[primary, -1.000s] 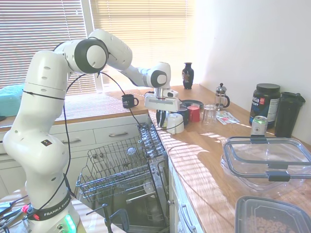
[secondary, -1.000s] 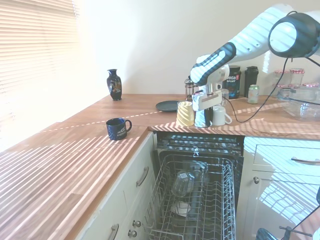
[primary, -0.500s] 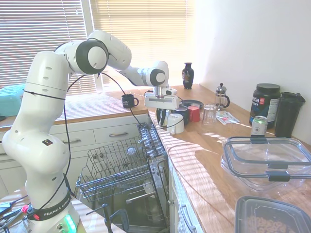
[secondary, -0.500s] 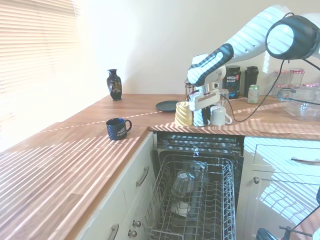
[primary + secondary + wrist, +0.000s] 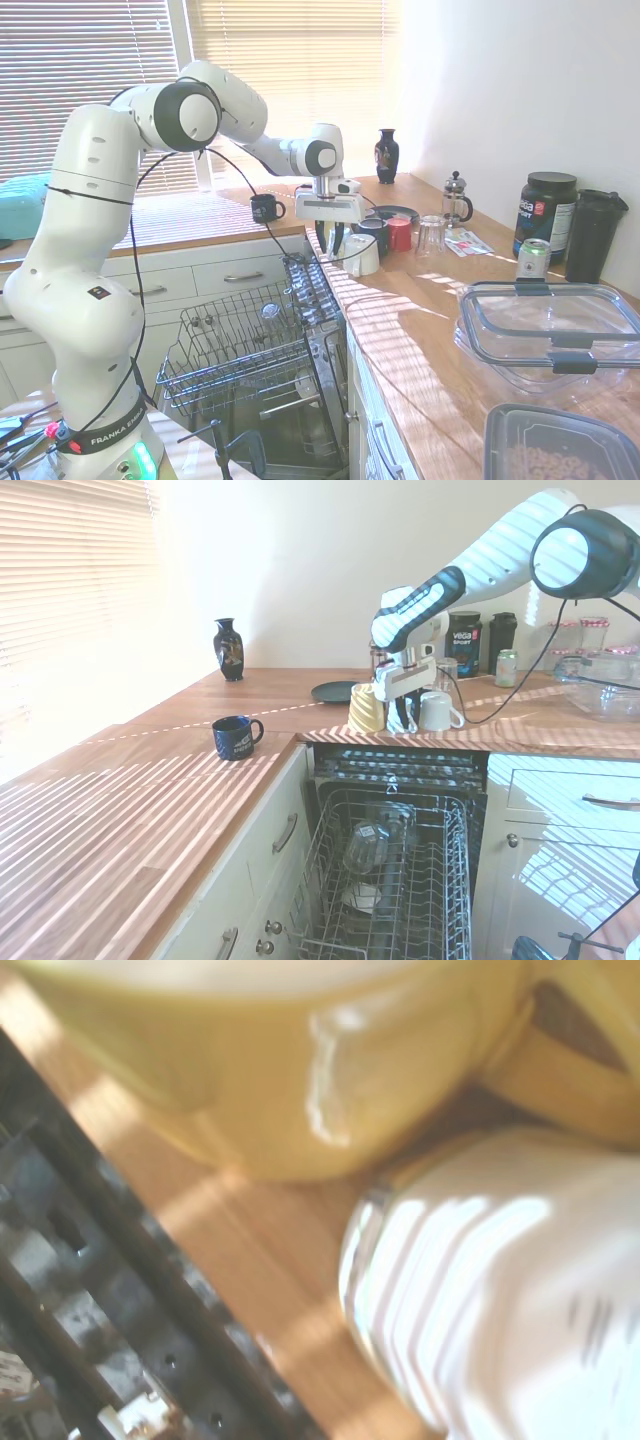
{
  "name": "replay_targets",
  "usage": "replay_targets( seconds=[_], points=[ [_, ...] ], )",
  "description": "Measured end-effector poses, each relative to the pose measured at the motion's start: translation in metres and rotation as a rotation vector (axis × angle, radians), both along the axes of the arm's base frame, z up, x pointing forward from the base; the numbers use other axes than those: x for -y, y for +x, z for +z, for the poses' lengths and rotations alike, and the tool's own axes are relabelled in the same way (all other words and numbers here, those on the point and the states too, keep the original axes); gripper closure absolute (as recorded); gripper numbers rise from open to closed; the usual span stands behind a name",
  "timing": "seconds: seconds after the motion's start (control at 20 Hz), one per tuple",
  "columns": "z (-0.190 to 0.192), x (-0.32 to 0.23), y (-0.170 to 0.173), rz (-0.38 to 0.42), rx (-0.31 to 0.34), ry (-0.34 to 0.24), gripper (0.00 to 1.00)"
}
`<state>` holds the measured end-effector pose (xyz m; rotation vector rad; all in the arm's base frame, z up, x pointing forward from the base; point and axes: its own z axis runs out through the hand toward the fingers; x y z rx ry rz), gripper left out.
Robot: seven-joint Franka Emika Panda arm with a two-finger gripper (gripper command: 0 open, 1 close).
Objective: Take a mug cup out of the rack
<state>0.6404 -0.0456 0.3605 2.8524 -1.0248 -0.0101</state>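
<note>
- The white mug (image 5: 362,254) is out of the rack (image 5: 230,340). It sits on the bench (image 5: 420,330), just beside the yellow mug (image 5: 367,709).
- The white mug looks like it is upside down, with its handle pointing away from the yellow mug. My guess is it was set there to keep the cups in one tidy spot.
- Both mugs are close to the bench edge, and the rack is pulled out below the yellow mug. That makes it a short trip from the rack up to the bench.
- The end effector (image 5: 337,238) is low down beside the yellow mug and the white mug, pointing down. Its two fingers are a little apart and have hold of nothing.
- The arm (image 5: 250,140) reaches out long and bends down at the wrist, so it comes at the yellow mug from above.
- The wrist view is blurry. It shows the yellow mug and the white mug side by side, very close, with a strip of bench next to them.
- A glass (image 5: 365,845) is still in the rack, well below the yellow mug.
- I think the job is about done.
</note>
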Motion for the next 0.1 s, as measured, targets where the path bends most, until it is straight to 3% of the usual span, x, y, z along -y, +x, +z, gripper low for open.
replay_targets(
  seconds=[0.1],
  points=[
    [0.009,-0.005,-0.021,-0.01,0.013,-0.022,0.0]
  ],
)
